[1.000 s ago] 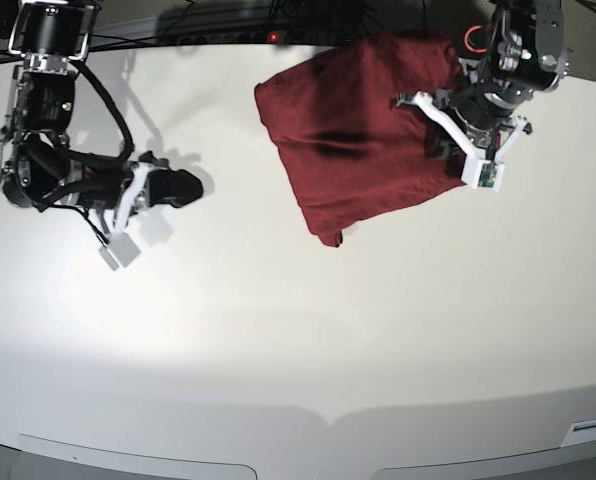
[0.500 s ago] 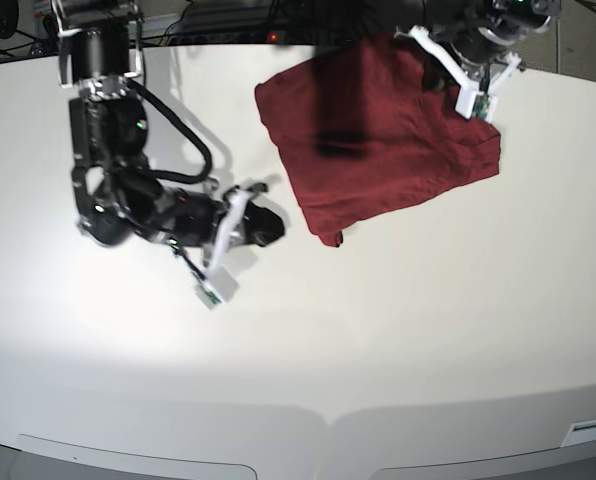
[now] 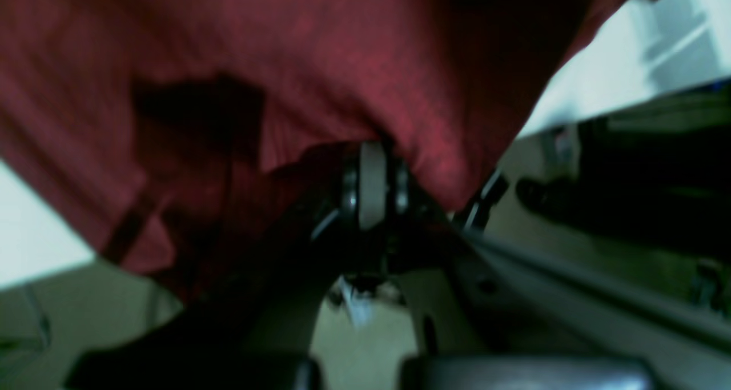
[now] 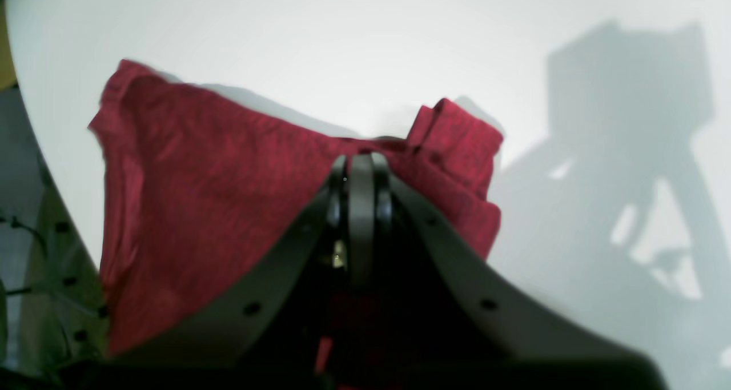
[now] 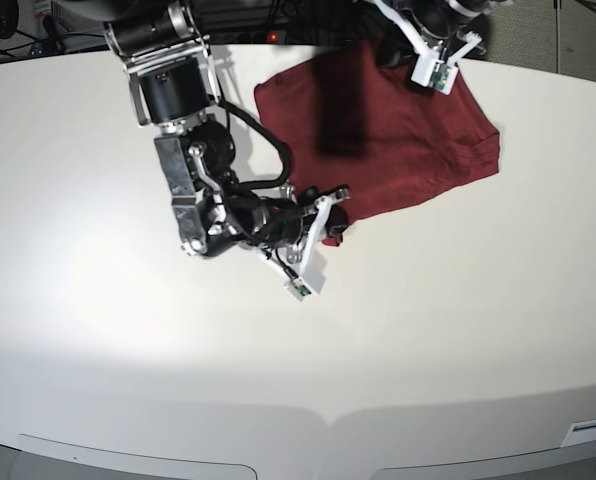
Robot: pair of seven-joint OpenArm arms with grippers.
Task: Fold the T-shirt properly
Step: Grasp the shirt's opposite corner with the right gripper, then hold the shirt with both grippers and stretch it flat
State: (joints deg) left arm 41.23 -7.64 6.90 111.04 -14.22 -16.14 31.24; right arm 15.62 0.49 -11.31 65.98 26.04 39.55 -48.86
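Maroon T-shirt (image 5: 383, 130) lying roughly folded at the far edge of the white worktop (image 5: 428, 330), far corner lying on it. Left tool (image 3: 371, 167) at that far edge — jaws closed; whether cloth is pinched cannot be told from the blurred wrist view. Right tool (image 4: 360, 167) at the near corner of the garment, jaws together; grip itself not discernible.
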